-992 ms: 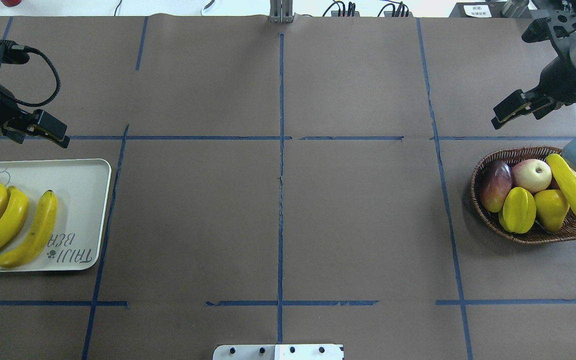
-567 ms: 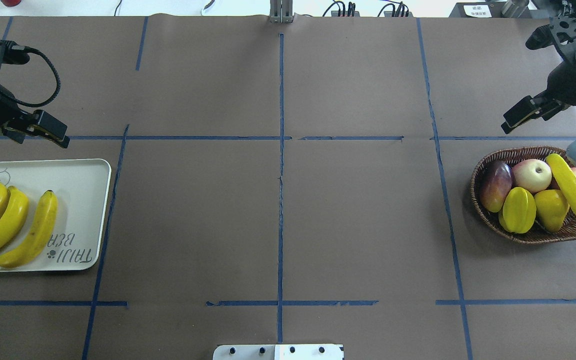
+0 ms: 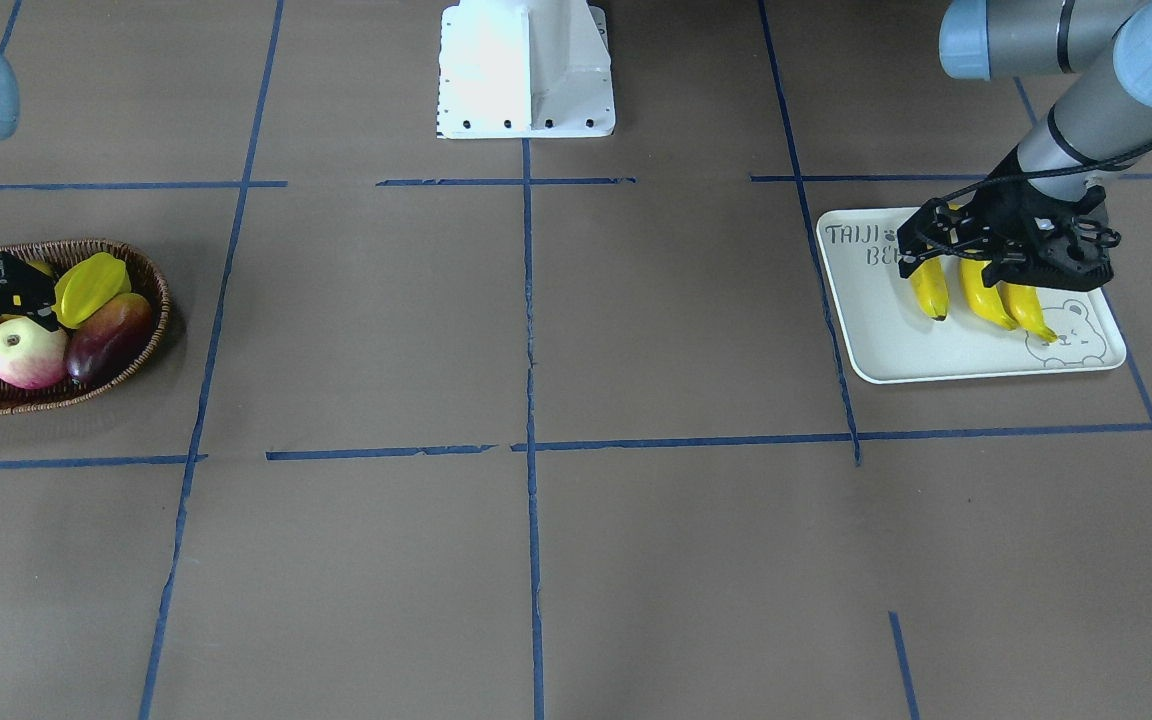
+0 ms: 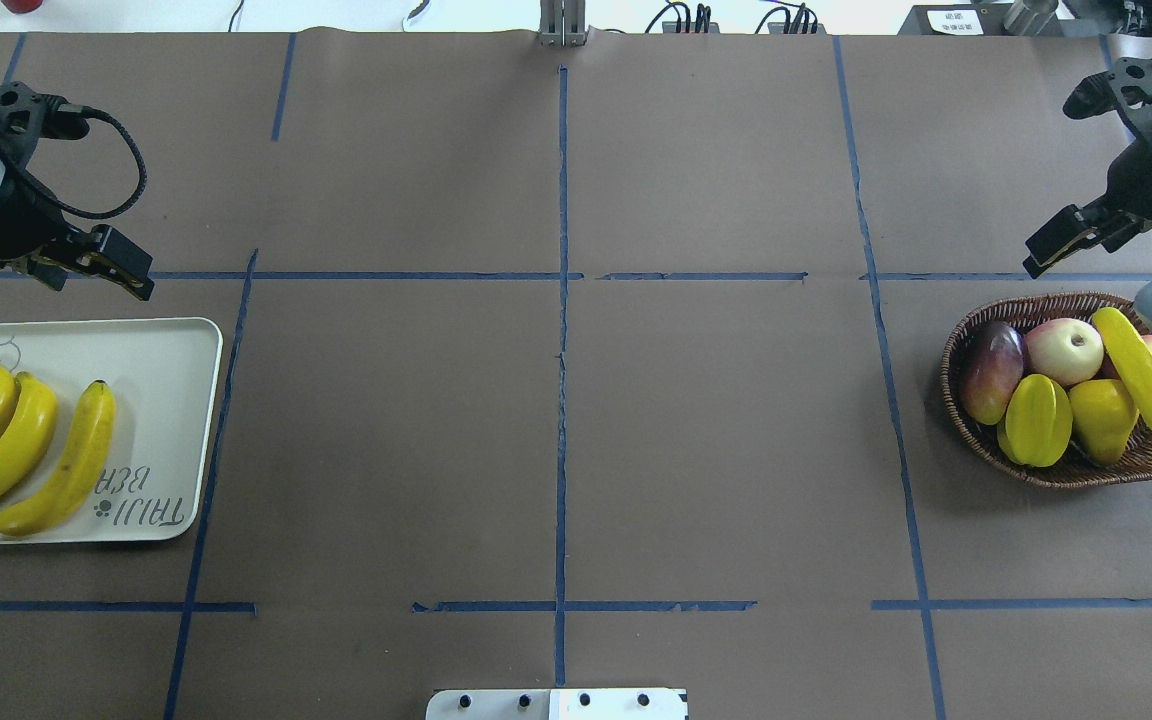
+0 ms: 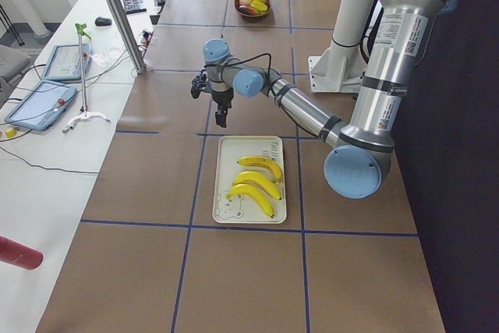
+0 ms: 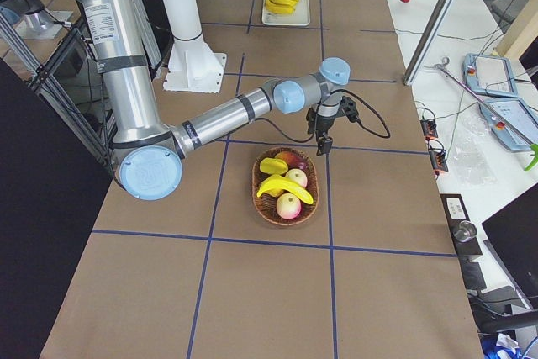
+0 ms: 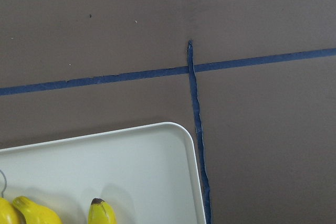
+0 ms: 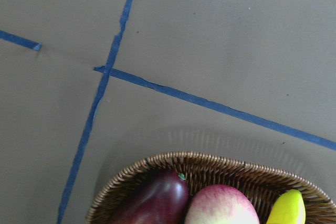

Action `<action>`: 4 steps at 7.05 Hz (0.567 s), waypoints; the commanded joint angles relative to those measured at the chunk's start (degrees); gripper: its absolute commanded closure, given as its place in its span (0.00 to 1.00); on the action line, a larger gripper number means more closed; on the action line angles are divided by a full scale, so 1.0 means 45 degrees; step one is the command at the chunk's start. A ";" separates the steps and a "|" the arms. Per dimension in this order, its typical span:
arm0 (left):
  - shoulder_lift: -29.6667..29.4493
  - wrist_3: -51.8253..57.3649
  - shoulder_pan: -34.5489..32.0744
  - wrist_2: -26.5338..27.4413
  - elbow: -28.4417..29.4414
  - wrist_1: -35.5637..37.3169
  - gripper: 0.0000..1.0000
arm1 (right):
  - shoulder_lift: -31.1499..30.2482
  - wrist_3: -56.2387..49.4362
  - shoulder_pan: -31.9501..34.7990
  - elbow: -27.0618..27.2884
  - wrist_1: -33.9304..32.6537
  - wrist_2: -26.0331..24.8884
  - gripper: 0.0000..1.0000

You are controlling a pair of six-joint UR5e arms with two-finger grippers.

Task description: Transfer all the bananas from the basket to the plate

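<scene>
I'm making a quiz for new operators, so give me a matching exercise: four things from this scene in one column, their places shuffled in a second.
Things:
1. three bananas
2. fourth banana
3. mango
4. left claw

Places:
A. in the air near the plate
B. in the basket, at the end nearest the plate
C. lying on the plate
D. in the basket, at the end farthest from the plate

Pairs: 1-C, 2-D, 3-B, 4-A

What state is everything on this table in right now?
Three bananas: lying on the plate.
Fourth banana: lying in the basket.
Plate: flat, partly filled.
Basket: upright, full of fruit.
Left gripper: empty, open or shut unclear.
Right gripper: empty, open or shut unclear.
</scene>
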 commanded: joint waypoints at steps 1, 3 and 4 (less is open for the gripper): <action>-0.0229 0.0125 -0.0033 -0.0013 0.0325 -0.0024 0.00 | -0.0318 -0.0308 0.0046 -0.0179 -0.0006 -0.1070 0.00; -0.0230 0.0027 -0.0014 0.0006 0.0285 -0.0024 0.00 | -0.0768 -0.0389 0.0007 -0.0530 0.0013 -0.1132 0.00; -0.0230 0.0027 -0.0033 0.0006 0.0227 -0.0024 0.00 | -0.1021 -0.0389 -0.0167 -0.0532 0.0013 -0.1364 0.00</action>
